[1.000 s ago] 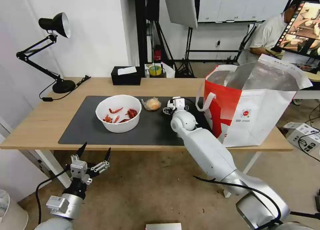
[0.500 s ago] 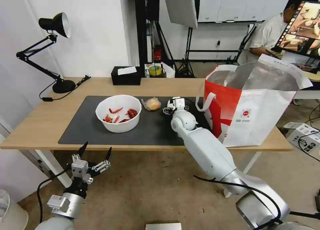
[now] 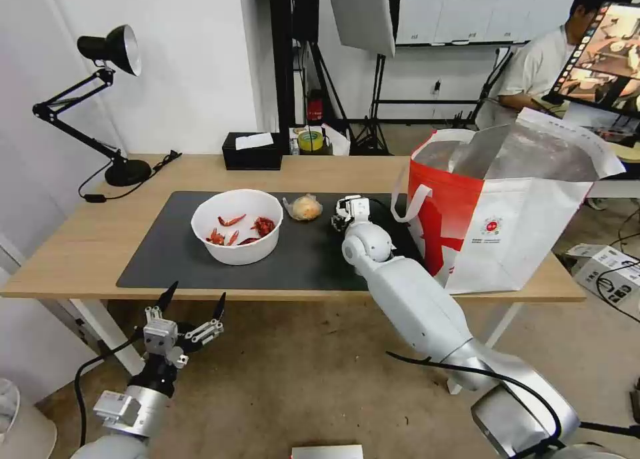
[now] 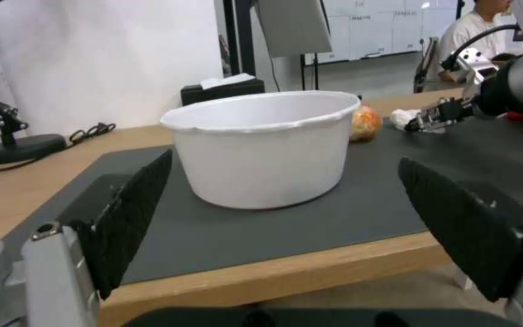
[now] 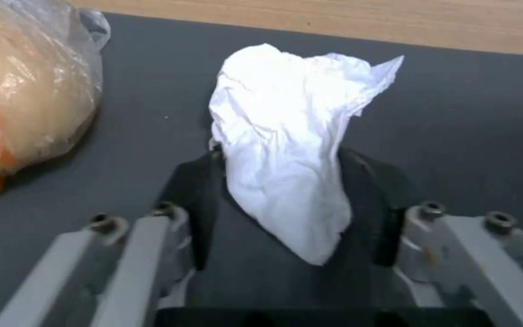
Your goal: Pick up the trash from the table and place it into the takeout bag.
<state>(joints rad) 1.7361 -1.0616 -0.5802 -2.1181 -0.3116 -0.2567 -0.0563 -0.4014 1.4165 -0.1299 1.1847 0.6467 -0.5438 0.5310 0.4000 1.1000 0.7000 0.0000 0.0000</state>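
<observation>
The crumpled white tissue lies on the large dark grey mat of the long light-wood surface, between the right tool's black pads, which are still closing around it. Just beside it sits the small clear bag of yellow-orange food, nearer the mat's far edge. The left tool hangs just above the surface's height, in front of its near edge, with its fingers spread apart, facing the white round bowl.
</observation>
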